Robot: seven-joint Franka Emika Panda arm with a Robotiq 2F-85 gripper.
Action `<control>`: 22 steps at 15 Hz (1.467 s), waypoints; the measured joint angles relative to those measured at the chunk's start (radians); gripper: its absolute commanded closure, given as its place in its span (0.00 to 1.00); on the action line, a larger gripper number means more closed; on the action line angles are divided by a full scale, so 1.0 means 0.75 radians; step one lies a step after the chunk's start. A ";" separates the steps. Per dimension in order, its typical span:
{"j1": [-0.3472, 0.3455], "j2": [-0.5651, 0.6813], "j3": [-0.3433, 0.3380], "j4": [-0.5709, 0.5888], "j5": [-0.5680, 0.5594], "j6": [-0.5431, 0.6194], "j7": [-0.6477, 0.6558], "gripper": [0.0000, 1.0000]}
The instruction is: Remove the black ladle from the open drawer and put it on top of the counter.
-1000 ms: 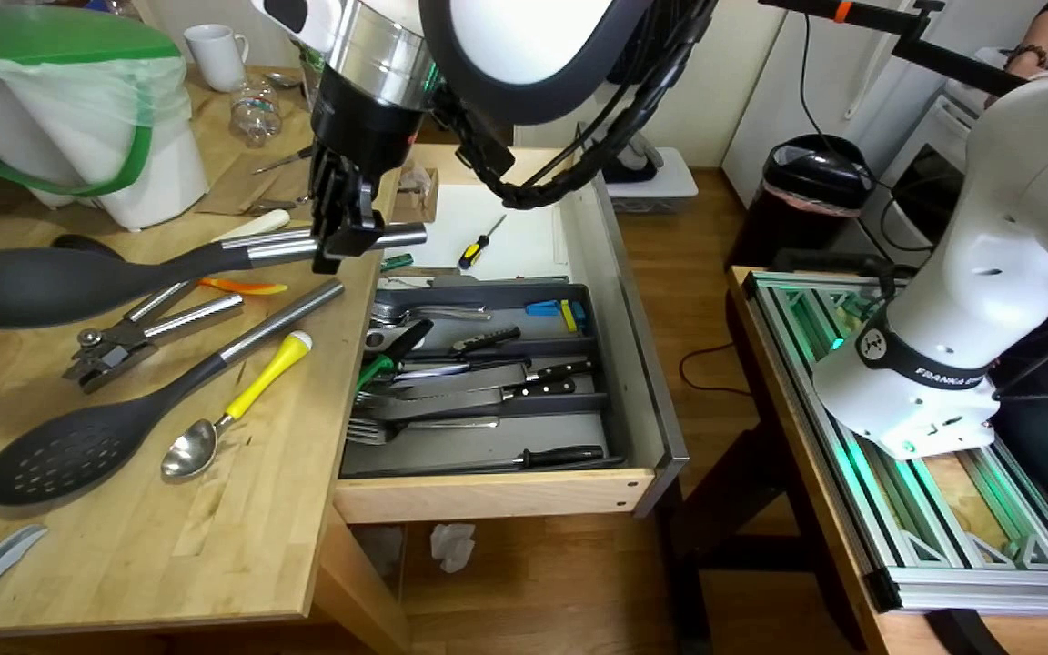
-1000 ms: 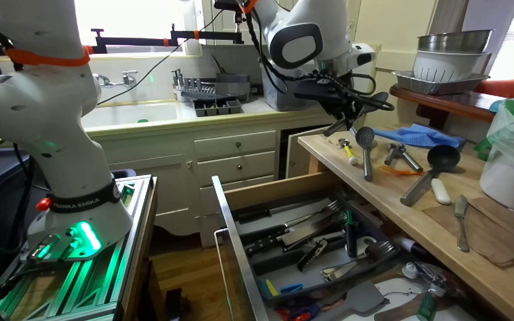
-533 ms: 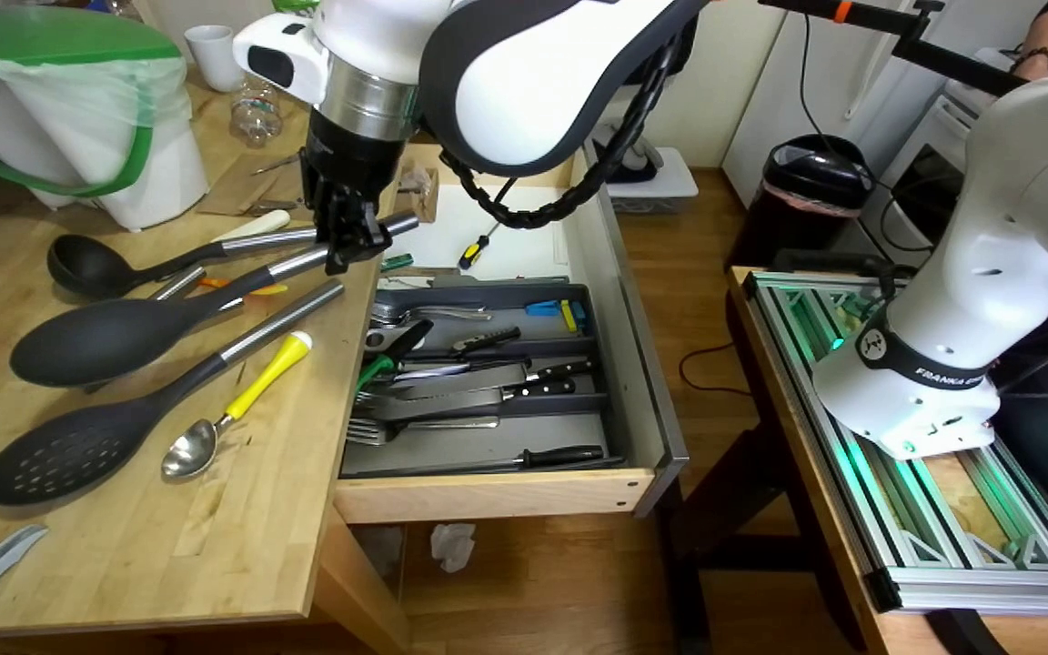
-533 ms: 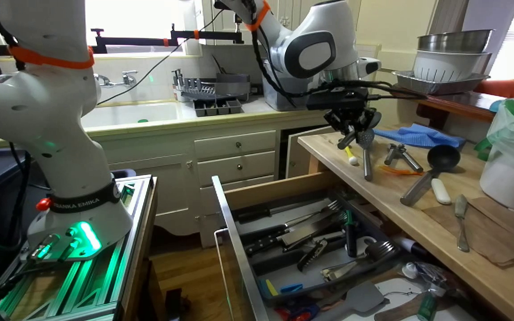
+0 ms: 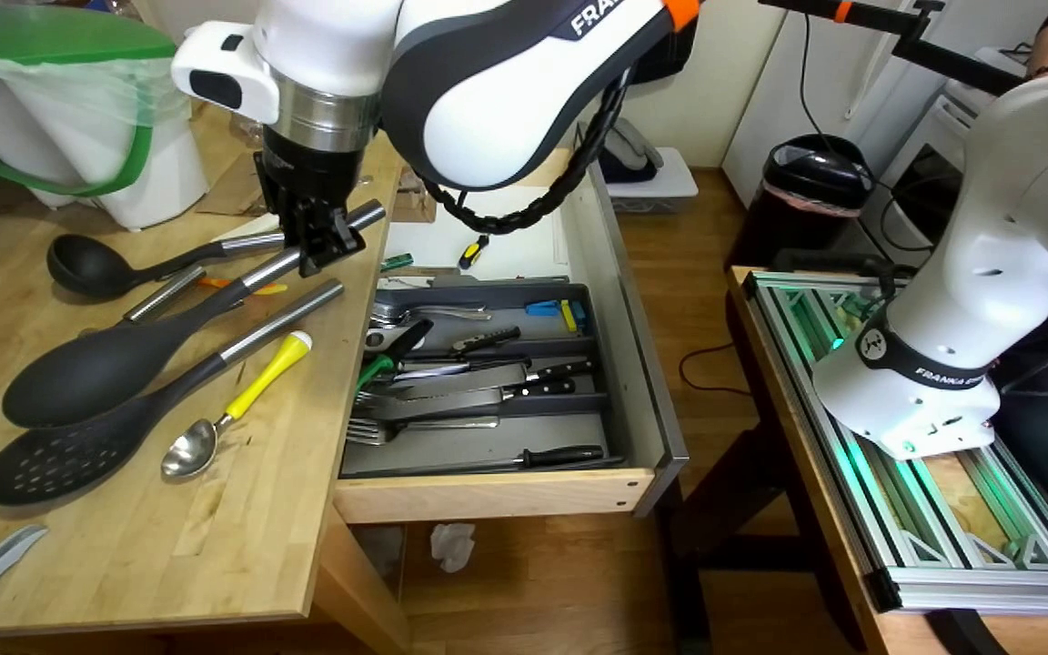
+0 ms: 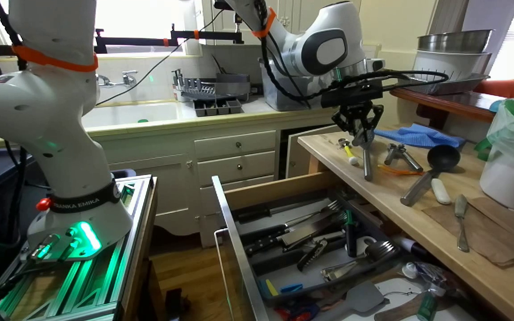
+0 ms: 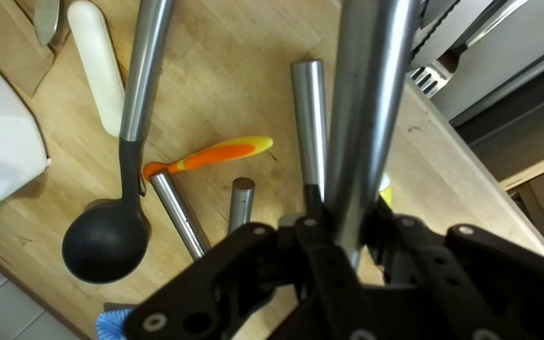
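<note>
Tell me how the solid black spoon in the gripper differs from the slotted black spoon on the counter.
The solid spoon has an unpierced bowl; the slotted spoon's bowl is dotted with holes. The solid spoon is clamped by its handle in the gripper; the slotted spoon lies ungripped on the counter. Both have an elongated black bowl and a silvery metal handle.

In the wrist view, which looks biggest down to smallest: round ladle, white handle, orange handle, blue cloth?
1. Round ladle
2. White handle
3. Orange handle, similar length but slimmer
4. Blue cloth, partly out of frame
</note>
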 measured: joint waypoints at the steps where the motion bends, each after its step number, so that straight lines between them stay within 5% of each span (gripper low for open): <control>1: 0.008 0.015 0.000 0.015 -0.010 -0.002 0.000 0.94; 22: 0.089 0.215 -0.028 0.180 -0.183 0.001 0.165 0.94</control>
